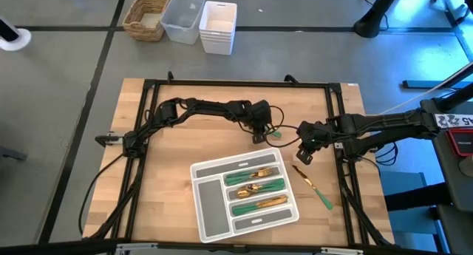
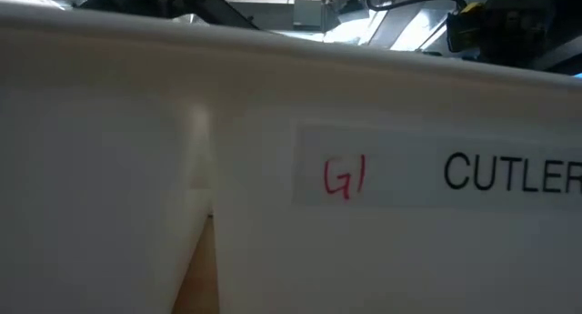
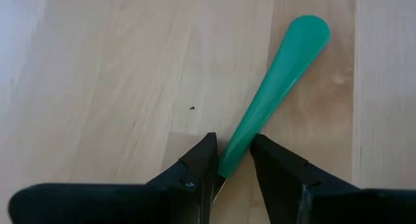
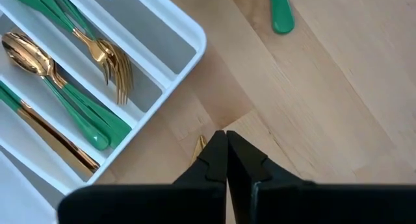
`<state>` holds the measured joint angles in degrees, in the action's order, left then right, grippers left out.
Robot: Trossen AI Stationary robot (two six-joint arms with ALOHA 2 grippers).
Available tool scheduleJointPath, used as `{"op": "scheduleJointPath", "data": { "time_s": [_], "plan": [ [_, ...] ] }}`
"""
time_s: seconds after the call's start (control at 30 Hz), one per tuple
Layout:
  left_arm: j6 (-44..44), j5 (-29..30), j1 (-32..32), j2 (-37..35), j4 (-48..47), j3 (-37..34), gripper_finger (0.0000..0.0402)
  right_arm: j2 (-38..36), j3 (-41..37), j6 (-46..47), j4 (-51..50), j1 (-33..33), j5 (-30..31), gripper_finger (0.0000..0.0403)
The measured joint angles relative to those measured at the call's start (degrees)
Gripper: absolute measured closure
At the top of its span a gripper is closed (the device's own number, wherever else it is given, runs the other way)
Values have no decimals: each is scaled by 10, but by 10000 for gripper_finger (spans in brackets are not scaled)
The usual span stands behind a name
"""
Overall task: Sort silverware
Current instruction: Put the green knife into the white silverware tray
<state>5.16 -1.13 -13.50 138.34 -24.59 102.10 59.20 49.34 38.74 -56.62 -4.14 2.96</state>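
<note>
**A:** What is on the worktop [image 1: 170, 159]?

**B:** A grey tray [image 1: 211, 207] sits just in front of both grippers. It already holds forks, spoons and knives with gold heads and green handles [image 1: 255, 190], sorted by compartment.

**A:** And the arms?

**B:** The left gripper [image 3: 233, 160] is part open around the green handle of one piece [image 3: 276, 78], which points forward beyond its fingertips. The right gripper [image 4: 225, 146] hovers with fingers pressed together, holding nothing; a gold tip peeks out beside it.

**A:** Anything unsorted?

**B:** One knife [image 1: 313, 187] lies just beyond the tray, below the right gripper.

**A:** So which step?

**B:** Likely grasping the left gripper's piece. Next, it needs the matching compartment.
</note>
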Motion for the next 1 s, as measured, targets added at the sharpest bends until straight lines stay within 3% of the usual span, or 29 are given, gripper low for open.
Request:
{"op": "scheduleJointPath", "data": {
  "time_s": [0.37, 0.57, 0.73, 1.0],
  "plan": [
    [-17, 35, 20, 0, -35, 18, 304, -2, 0, -5, 20, 0, -16, 402],
    [-20, 31, 21, 2, -58, 30, 304, -36, 19, -85, 70, 0, -61, 402],
    [-14, 29, 24, 2, -67, 31, 304, -96, 24, -148, 91, 0, -24, 402],
    [-9, 27, 29, -1, -108, 33, 304, -150, 24, -146, 86, 0, 35, 402]
  ]
}}
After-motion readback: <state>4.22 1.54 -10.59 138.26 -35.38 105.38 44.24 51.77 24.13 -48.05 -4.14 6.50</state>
